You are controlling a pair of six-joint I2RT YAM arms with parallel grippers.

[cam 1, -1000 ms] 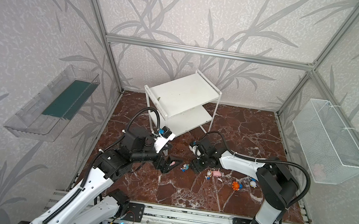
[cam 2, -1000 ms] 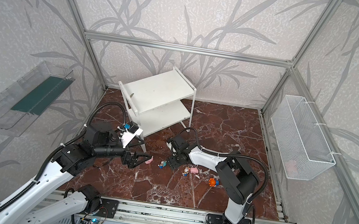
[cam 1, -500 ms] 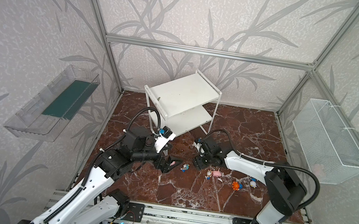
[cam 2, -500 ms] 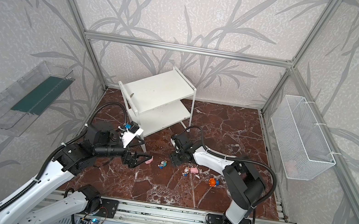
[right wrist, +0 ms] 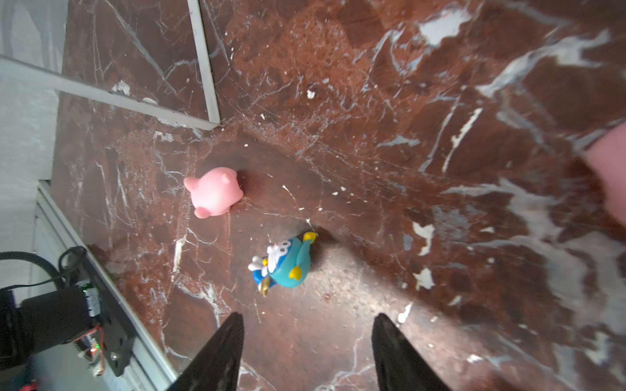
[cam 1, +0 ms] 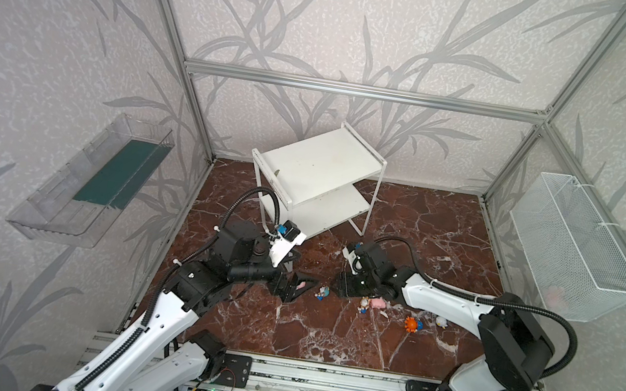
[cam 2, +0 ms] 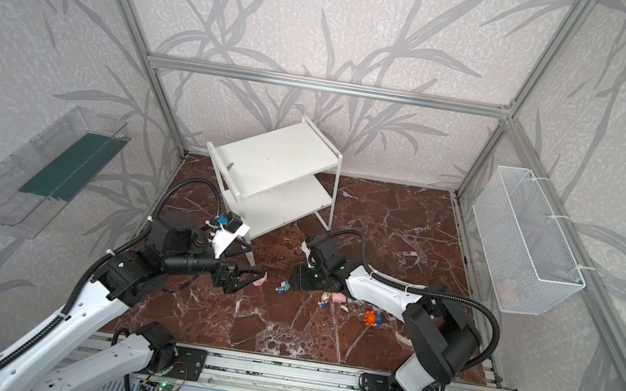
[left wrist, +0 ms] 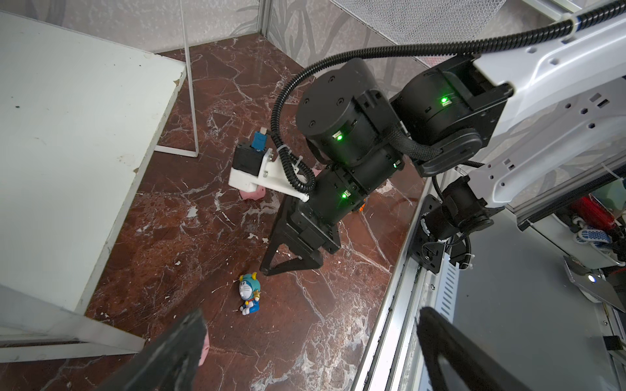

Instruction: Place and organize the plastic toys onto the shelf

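The white two-tier shelf (cam 1: 320, 164) (cam 2: 275, 157) stands at the back of the marble floor, bare on both boards. A blue cartoon figurine (cam 1: 322, 291) (left wrist: 250, 294) (right wrist: 284, 264) lies between my two grippers. My left gripper (cam 1: 296, 284) (left wrist: 311, 315) is open and raised, with a pink pig (cam 1: 302, 285) (right wrist: 213, 196) beside one finger (left wrist: 183, 338). My right gripper (cam 1: 345, 289) (right wrist: 306, 318) is open just short of the blue figurine, holding nothing. Behind it lie a second pig (cam 1: 377, 303), a small figurine (cam 1: 363, 305), an orange toy (cam 1: 412, 324) and a white one (cam 1: 440, 320).
A clear wall bin (cam 1: 95, 181) hangs on the left wall. A white wire mesh basket (cam 1: 572, 248) hangs on the right wall with something pink inside. The shelf's thin front legs (right wrist: 203, 61) stand close behind both grippers. The metal base rail (cam 1: 317, 378) borders the front.
My right gripper's jaws have narrowed and its arm has shifted a little while staying near the blue figurine. The left arm has not moved.
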